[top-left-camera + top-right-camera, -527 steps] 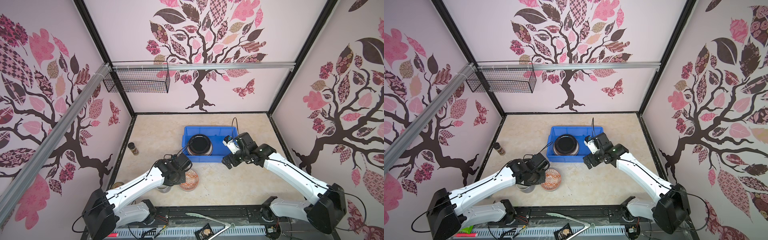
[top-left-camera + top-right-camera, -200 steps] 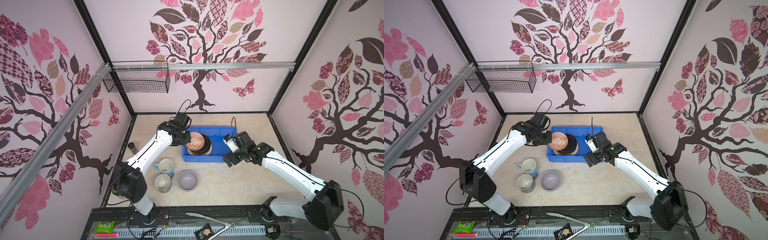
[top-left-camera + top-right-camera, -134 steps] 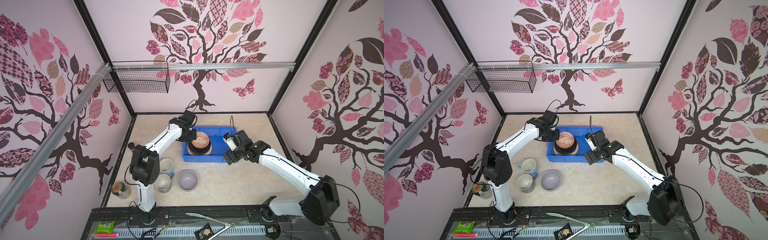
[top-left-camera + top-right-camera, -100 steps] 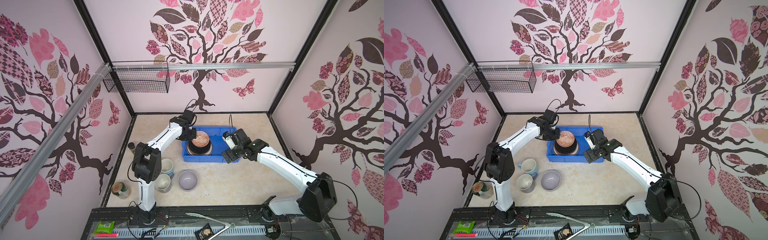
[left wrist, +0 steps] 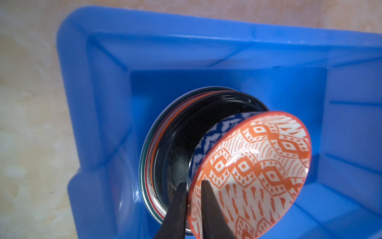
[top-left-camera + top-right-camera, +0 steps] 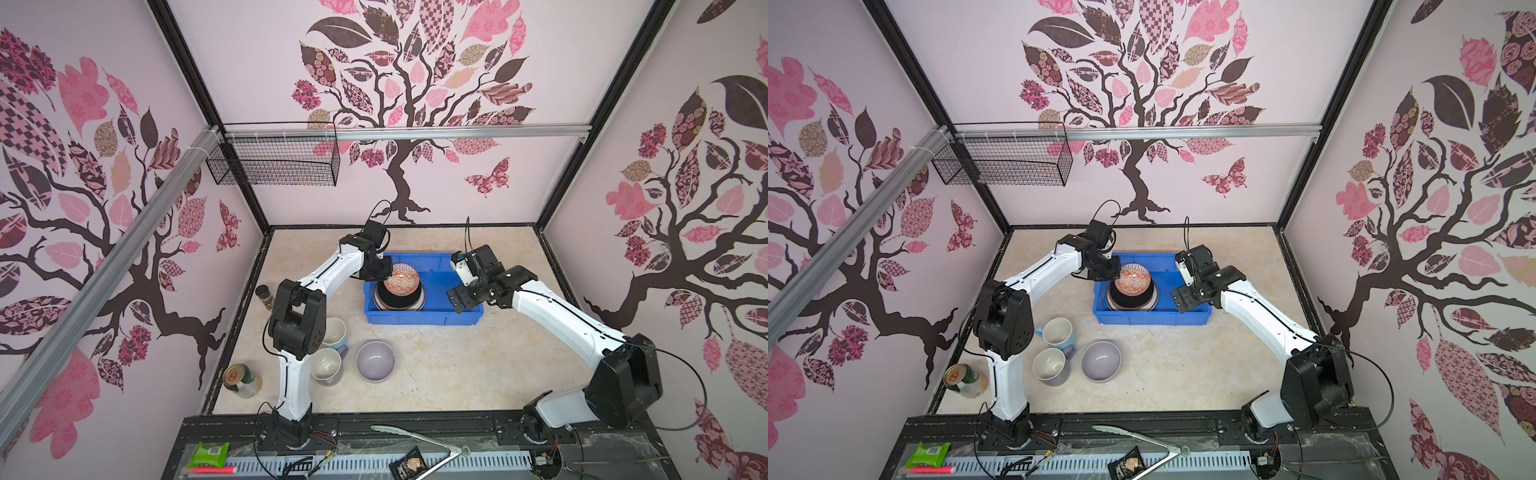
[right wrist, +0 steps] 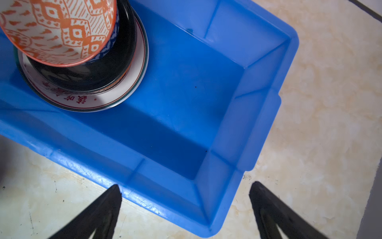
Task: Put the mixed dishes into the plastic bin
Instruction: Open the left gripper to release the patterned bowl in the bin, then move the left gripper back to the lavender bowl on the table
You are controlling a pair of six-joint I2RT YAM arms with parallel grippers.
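Now we find the left gripper (image 5: pixel 193 184) over the left end of the plastic bin (image 5: pixel 93 93). Its two dark fingers (image 5: pixel 175 213) straddle the rim of the orange-patterned dish (image 5: pixel 254 165), one outside and one on the patterned inside. We cannot tell whether they pinch the rim or stand loose beside it. The dish is white with orange diamonds inside and blue on its outer wall, and it hangs tilted above the stack in the bin. In both top views it sits over the black plate (image 6: pixel 398 298), and we cannot say whether the two touch. Under the black plate we see a thin orange edge, then the white plate (image 7: pixel 115 97) with a dark-green rim, flat on the bin floor.

The right gripper (image 7: pixel 186 185) stands wide apart, holding nothing, above the bin's near right corner. In the right wrist view one finger shows to each side of that corner.

On the table (image 6: pixel 457 365), in front of the bin and to its left, two pale-blue mugs (image 6: pixel 334 332) stand upright close together beside the left arm. The grey-inside bowl (image 6: pixel 375 360) is just right of the nearer mug. The spice jar (image 6: pixel 264 296) and the green can (image 6: pixel 240 380) stand along the left edge, well apart from the bin.
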